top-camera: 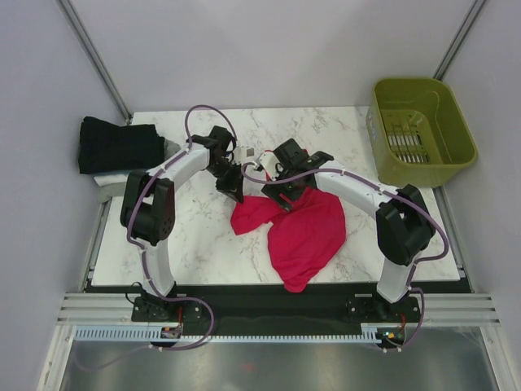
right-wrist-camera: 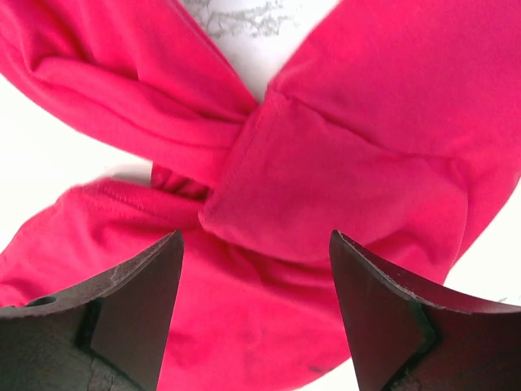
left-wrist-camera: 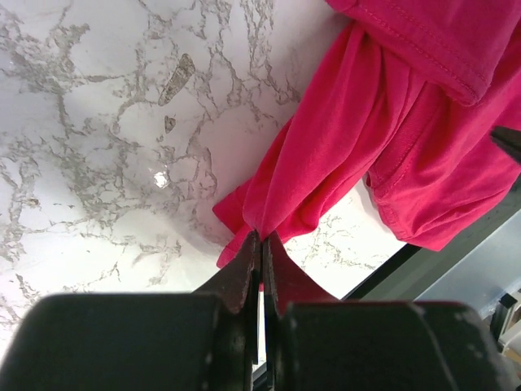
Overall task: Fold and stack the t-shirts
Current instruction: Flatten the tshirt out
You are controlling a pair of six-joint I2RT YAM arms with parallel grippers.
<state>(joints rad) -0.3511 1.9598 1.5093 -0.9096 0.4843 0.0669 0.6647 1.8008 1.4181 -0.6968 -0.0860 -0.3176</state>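
Crimson-pink t-shirt (top-camera: 305, 232) crumpled on the surface (top-camera: 203, 236) — soft, light, limp. Left end effector (left-wrist-camera: 260, 252) clenched on its edge; right end effector (right-wrist-camera: 254, 240) spread over a sleeve hem. Best pinched at hems.

Surface finishes. The table (top-camera: 203, 240) has a smooth, faintly glossy top, white with grey marble veining and one small bright reflection. The crimson-pink t-shirt (top-camera: 313, 232) is soft, matt knit cloth, creased, with stitched hems. The black t-shirt (top-camera: 120, 145) is matt cloth with a ribbed-looking texture. The basket (top-camera: 415, 173) is smooth olive-green plastic with a slight sheen. The jaws of the left gripper (left-wrist-camera: 261, 238) and right gripper (right-wrist-camera: 255, 238) are matt black, hard and finely scuffed.
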